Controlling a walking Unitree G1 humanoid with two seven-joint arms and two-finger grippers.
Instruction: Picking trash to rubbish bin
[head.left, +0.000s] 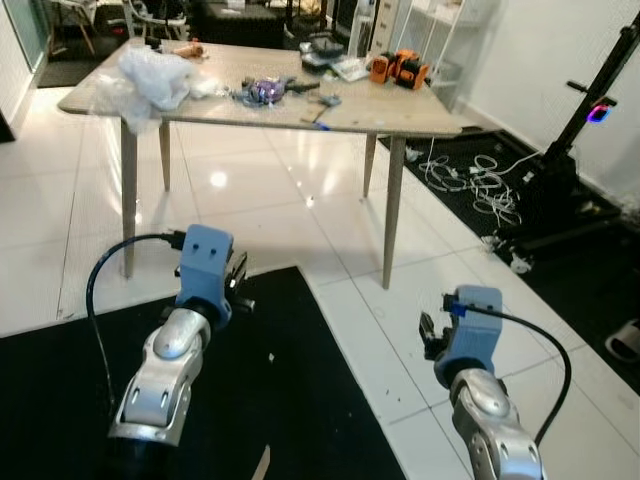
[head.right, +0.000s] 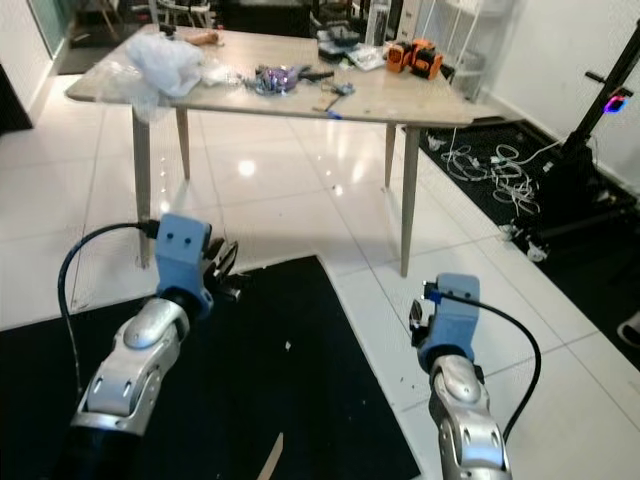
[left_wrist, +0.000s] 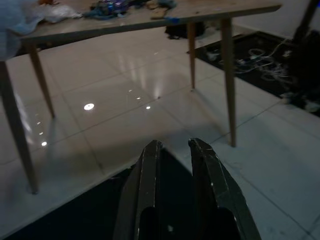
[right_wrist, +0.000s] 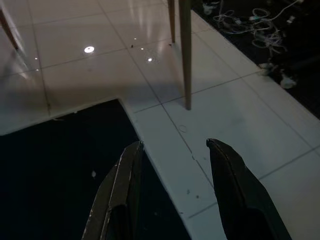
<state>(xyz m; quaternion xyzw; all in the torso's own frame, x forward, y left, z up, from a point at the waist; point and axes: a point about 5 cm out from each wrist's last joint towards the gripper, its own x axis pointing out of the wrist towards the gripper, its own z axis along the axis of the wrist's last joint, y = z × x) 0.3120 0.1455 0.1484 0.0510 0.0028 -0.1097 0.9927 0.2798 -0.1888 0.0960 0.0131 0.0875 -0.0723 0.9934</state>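
Note:
A wooden table stands ahead on the white tiled floor. On it lie a crumpled white plastic bag, a purple wrapper and small scraps. Both arms are held low in front of me, well short of the table. My left gripper hovers over the black mat, its fingers close together with nothing between them. My right gripper is open and empty above the mat's edge and the tiles.
Orange tools and dark clutter sit at the table's far right corner. White cables and a black stand lie on a dark mat to the right. A pale scrap lies on the near mat. Chairs stand behind the table.

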